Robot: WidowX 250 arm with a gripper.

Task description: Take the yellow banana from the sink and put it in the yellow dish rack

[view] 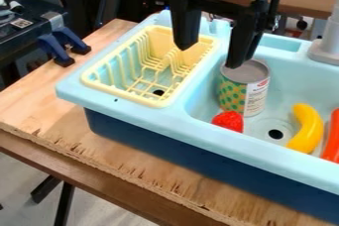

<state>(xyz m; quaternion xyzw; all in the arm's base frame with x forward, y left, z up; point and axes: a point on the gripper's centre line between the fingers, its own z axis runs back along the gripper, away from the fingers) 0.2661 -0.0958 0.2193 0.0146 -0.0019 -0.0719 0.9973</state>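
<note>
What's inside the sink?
A can, a strawberry, a yellow banana and a red thing cut off by the picture's right edge. The can hides whatever lies directly behind it.

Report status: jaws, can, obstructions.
Gripper empty, jaws open, over the sink. Can upright inside, near one jaw, contact unclear. Red strawberry close by its base, possibly in the way.
</note>
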